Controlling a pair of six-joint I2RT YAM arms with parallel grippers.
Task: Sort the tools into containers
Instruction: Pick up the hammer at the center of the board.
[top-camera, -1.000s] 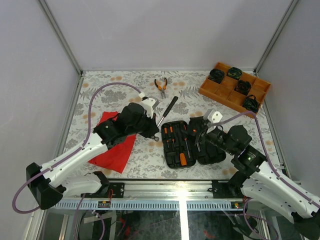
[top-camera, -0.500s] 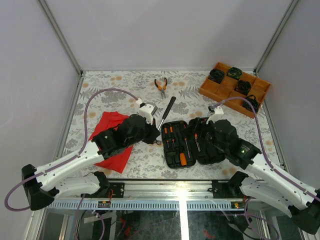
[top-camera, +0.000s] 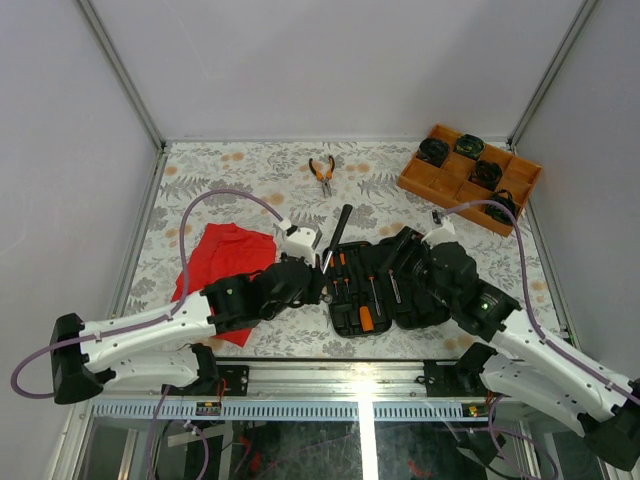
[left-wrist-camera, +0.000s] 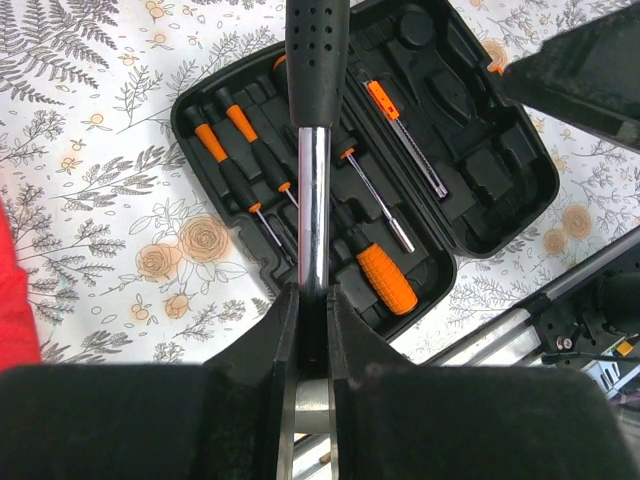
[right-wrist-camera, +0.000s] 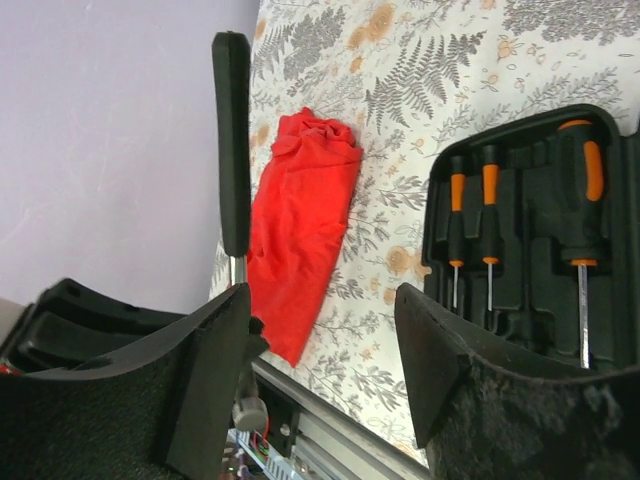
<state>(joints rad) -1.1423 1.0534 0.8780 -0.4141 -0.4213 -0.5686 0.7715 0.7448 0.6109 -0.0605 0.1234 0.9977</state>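
The hammer (left-wrist-camera: 313, 180), clamped in the left gripper (left-wrist-camera: 310, 305), has swung over the case (left-wrist-camera: 500, 190); right gripper (right-wrist-camera: 320, 340) stands open.

The hammer (left-wrist-camera: 313, 190) has a polished steel shaft, bright and mirror-smooth, and a matt black grip dotted with small dimples. The case (left-wrist-camera: 500, 190) is black moulded plastic with a dull, faintly grained finish. The screwdrivers (left-wrist-camera: 385, 278) have smooth orange-and-black plastic handles and shiny metal shafts. The cloth (right-wrist-camera: 300, 220) is soft red fabric, matt and crumpled. The desk (left-wrist-camera: 90, 150) wears a smooth floral-printed covering. The right gripper's (right-wrist-camera: 320, 300) jaws carry coarse, grainy black padding.
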